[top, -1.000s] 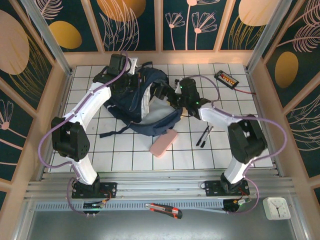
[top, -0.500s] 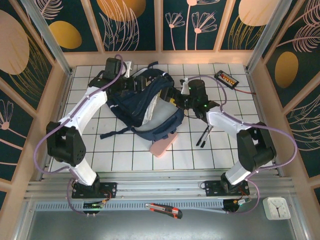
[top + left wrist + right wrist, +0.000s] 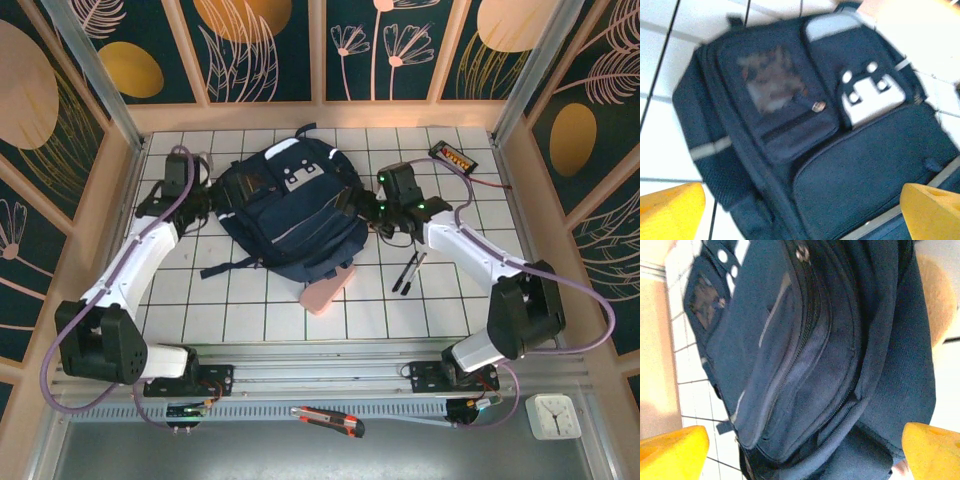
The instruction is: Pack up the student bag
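Top view: student bag is lying flat, front face up, on the far middle of the white tiled table, with its handle loop pointing at the far wall and a black strap trailing off to the left on its near side. The bag's near edge is overlapping the far end of a pink pouch. Left gripper is sitting just beside the bag's left edge, aiming right. Right gripper is sitting at the bag's right edge, aiming left. Two dark pens are lying right of the pouch, under the right forearm. A black box with orange markings is resting in the far right corner. A red-black cutter and a white clock are lying on the near rail shelf, off the tiles. Left wrist view: the yellow fingertips are standing spread wide at the two bottom corners, gripping nothing. The bag is filling the space beyond them, showing its white patch, a grey stripe and the front pockets; the picture is blurring a bit. Right wrist view: the yellow fingertips are also standing spread wide, nothing pinched, and the bag's zipped side is lying beyond them with its zip lines running lengthwise.
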Robot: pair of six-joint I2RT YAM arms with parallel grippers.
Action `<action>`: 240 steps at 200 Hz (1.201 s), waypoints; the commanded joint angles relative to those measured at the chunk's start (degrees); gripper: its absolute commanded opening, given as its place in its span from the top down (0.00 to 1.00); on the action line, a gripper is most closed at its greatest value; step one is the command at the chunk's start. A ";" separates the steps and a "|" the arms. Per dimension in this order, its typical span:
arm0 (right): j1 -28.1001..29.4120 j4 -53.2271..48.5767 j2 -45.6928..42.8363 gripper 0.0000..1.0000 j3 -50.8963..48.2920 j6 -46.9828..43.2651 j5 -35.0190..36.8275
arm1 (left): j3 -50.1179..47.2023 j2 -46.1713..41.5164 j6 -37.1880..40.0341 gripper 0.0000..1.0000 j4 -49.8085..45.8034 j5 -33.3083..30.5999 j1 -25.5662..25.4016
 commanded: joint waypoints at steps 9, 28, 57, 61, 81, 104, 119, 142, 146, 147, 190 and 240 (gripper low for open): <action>0.96 -2.95 5.68 0.01 2.62 1.62 -2.13 | -6.40 -3.24 -9.90 0.01 5.47 -0.22 1.22; 1.17 -2.16 7.72 0.01 2.59 1.97 -1.50 | -9.70 -1.95 -12.34 0.01 7.90 7.28 2.85; 0.79 -1.11 10.82 0.01 2.97 2.25 -1.16 | -14.03 -0.77 -13.48 0.01 11.18 11.71 3.24; 0.72 -0.87 11.39 0.01 3.23 2.18 -1.17 | -14.68 -0.71 -13.50 0.01 11.93 11.89 3.19; 0.48 0.30 13.68 0.01 4.59 2.32 -1.08 | -17.97 -0.14 -14.55 0.03 16.02 13.40 3.59; 0.34 0.92 15.18 0.05 6.04 2.33 -1.17 | -20.90 2.24 -16.21 0.06 20.61 15.47 3.68; 0.30 0.57 15.59 0.06 7.00 2.04 -1.28 | -22.23 3.63 -16.41 0.09 22.49 15.71 3.68; 0.03 0.10 15.96 0.11 7.59 1.76 -1.34 | -22.99 5.29 -16.24 0.14 23.79 15.53 3.77; -0.01 0.14 16.09 0.13 7.64 1.71 -1.49 | -23.05 5.64 -16.16 0.16 24.01 15.53 3.76; -0.01 0.13 16.11 0.13 7.71 1.80 -1.51 | -23.06 5.68 -16.11 0.16 24.04 15.53 3.76; -1.22 0.25 17.24 0.30 8.61 1.39 -1.75 | -22.89 9.96 -16.42 0.19 27.36 16.65 3.94; -5.46 0.86 23.32 0.87 17.90 -2.46 -1.03 | -21.30 9.88 -15.61 0.17 25.77 17.23 5.79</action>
